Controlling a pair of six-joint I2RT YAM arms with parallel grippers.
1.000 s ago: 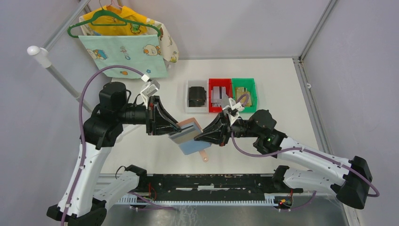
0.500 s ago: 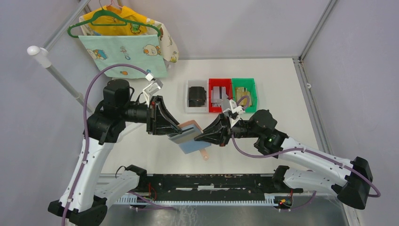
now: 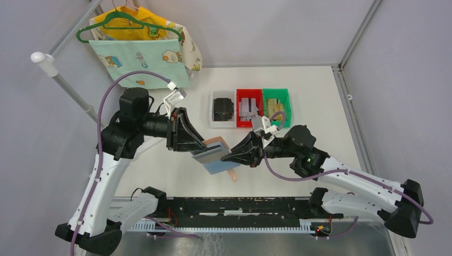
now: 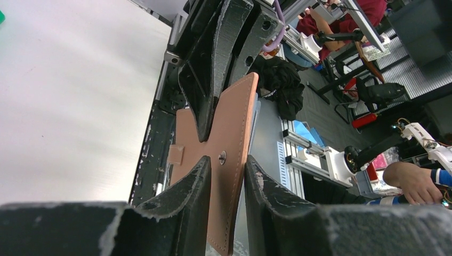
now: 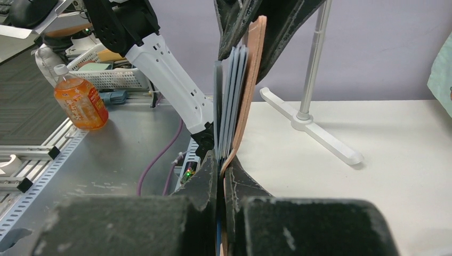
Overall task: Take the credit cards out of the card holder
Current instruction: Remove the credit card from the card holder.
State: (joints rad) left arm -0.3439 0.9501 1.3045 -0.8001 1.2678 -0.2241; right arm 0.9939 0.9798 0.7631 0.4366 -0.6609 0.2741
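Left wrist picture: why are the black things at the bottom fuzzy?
Left wrist view: the left end effector sits right at the lens, out of focus, while the card holder looks sharper; the table glares white. Right wrist view: the right end effector blurs likewise.

pinkish-tan card holder point(image 3: 215, 144) held above the white counter point(image 3: 320, 101) at frame centre, left claw point(image 3: 198, 150) gripping its upper-left side, right claw point(image 3: 227, 156) pinched on its lower right, white bin point(image 3: 211, 122), red bin point(image 3: 239, 109) and green bin point(image 3: 288, 106) behind, green hanger point(image 3: 128, 24) upper left
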